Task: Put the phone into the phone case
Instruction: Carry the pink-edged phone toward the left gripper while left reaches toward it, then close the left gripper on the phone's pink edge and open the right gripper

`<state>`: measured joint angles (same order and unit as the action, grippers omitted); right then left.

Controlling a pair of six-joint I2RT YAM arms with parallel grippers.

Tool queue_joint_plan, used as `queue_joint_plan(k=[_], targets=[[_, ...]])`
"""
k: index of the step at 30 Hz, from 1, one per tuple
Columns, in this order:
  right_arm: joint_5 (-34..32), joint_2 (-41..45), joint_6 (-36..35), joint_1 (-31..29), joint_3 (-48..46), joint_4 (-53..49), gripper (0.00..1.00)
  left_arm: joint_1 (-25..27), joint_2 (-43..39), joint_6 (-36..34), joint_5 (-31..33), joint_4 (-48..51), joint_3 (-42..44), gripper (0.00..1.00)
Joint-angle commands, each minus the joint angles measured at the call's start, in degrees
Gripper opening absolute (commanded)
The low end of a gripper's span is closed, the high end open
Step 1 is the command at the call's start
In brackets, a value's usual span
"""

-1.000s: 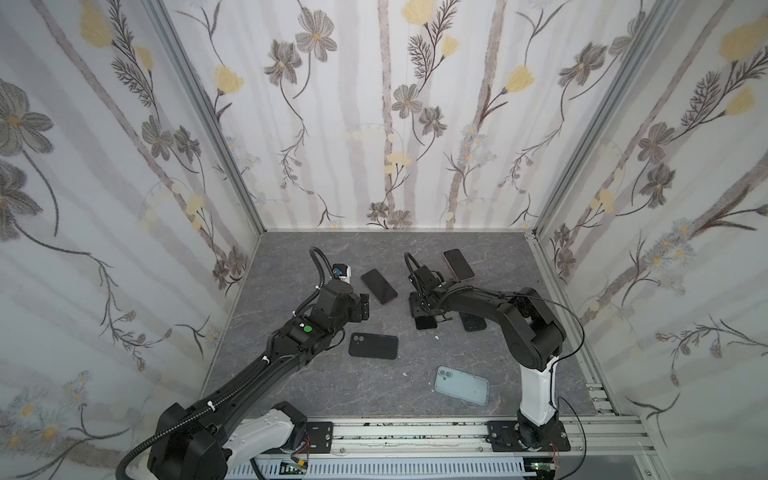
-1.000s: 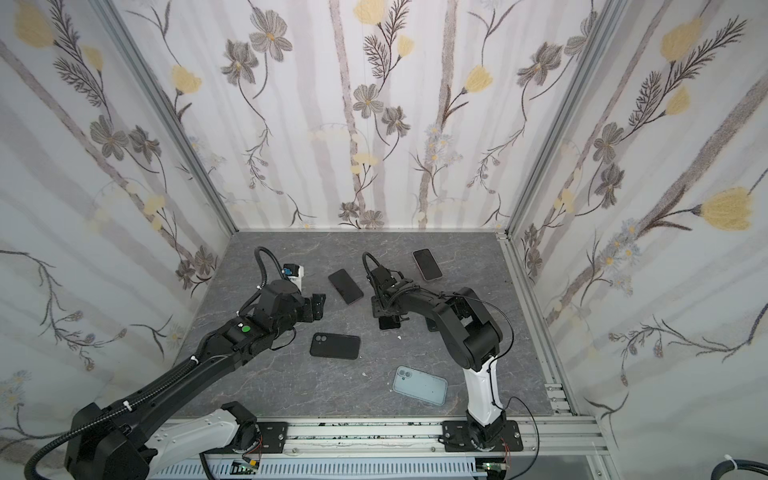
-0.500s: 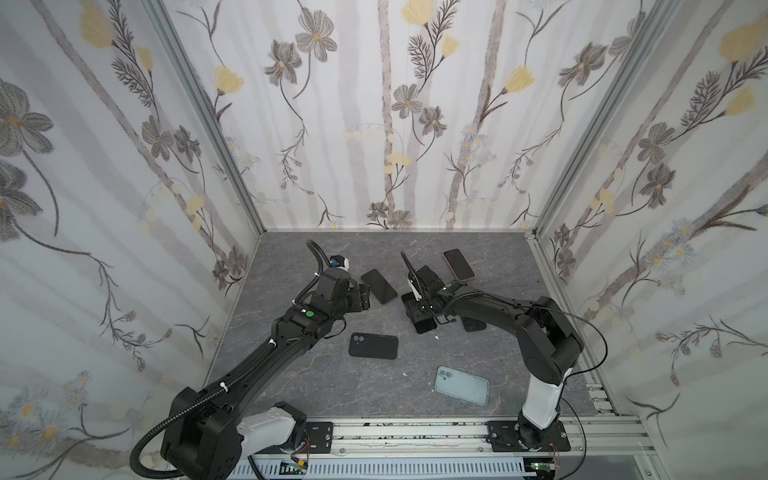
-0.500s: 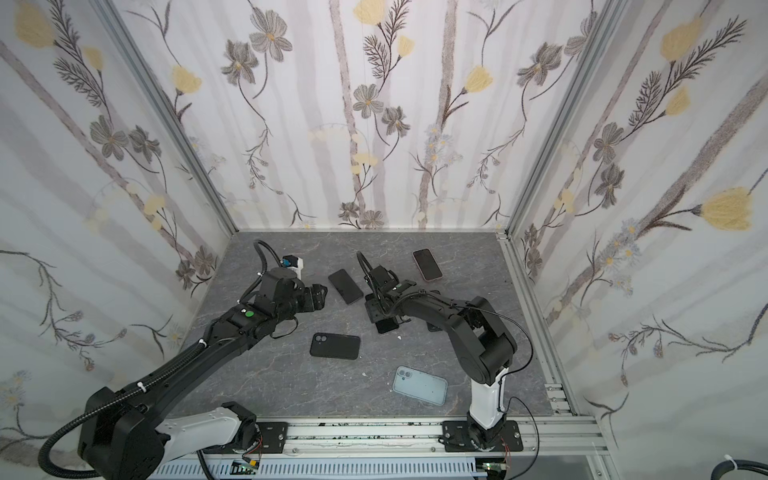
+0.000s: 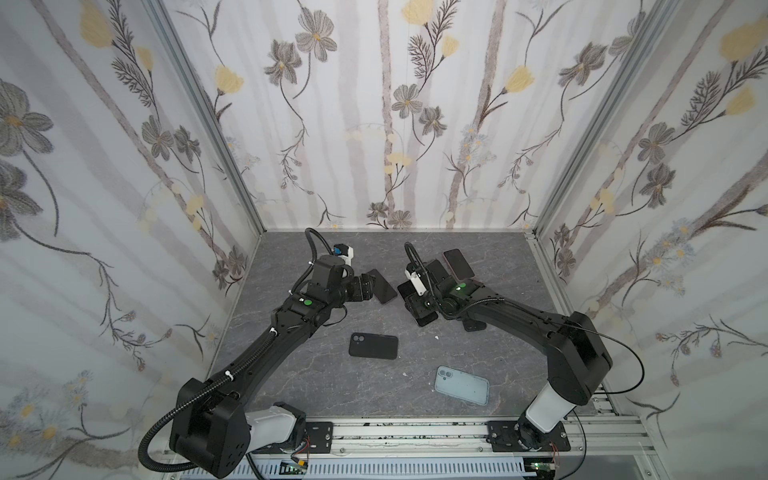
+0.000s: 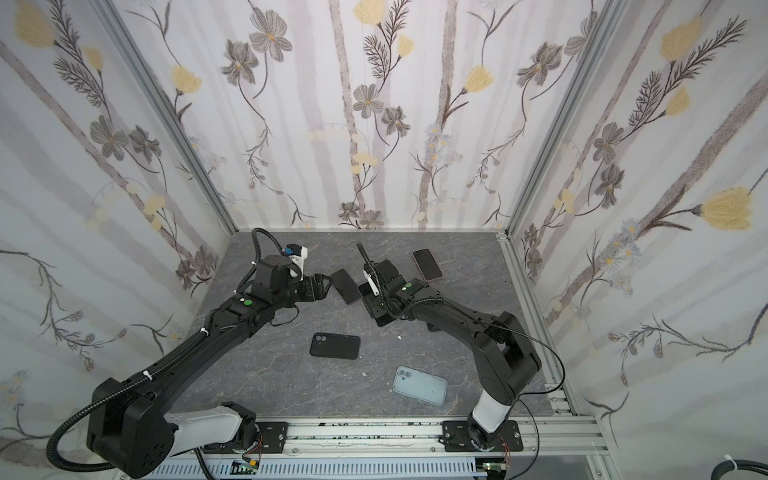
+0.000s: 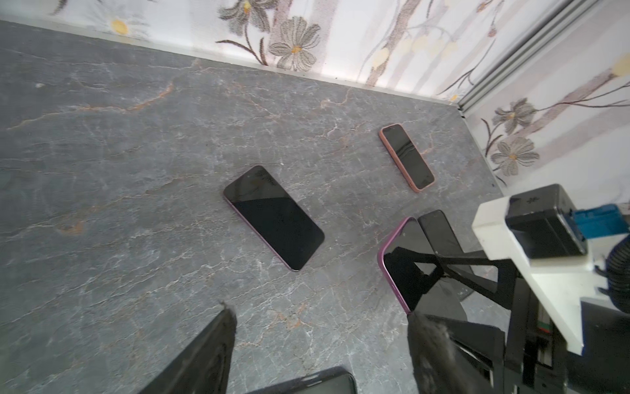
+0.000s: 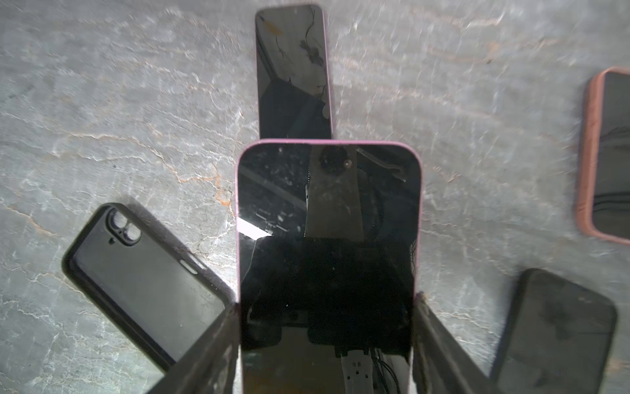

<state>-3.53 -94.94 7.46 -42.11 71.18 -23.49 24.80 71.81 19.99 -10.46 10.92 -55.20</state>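
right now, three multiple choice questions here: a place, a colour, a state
1. Where does the light blue case lie? A) far back corner B) near the front rail C) dead centre
2. What colour is the rim of the phone in the right gripper? A) green B) yellow C) purple
3. How is the left gripper? A) open, empty B) shut on nothing C) shut on a phone
Answers: B, it lies by the rail; C, the right wrist view shows a purple edge; A, its fingers stand apart, nothing between.
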Motion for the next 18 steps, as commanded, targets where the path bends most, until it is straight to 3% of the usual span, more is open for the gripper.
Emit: queue_joint_plan(k=[1,9,18], targets=[[-0.8,2.8,-2.2,-0.3,-0.5,1.3,0.33,-0.2,0.1,1.9,-4.2,-0.8,-1.6,0.78],[-0.3,9.6,-3.6,-1.3,-1.5,1.1,0.33,-0.2,2.1,5.9,-14.6,-2.1,-3.8,0.77],[0.3,13.5,-4.8,-1.9,-1.0,1.0,0.32,-0.3,5.5,8.3,-21.8,-3.0,-7.9,0.75]])
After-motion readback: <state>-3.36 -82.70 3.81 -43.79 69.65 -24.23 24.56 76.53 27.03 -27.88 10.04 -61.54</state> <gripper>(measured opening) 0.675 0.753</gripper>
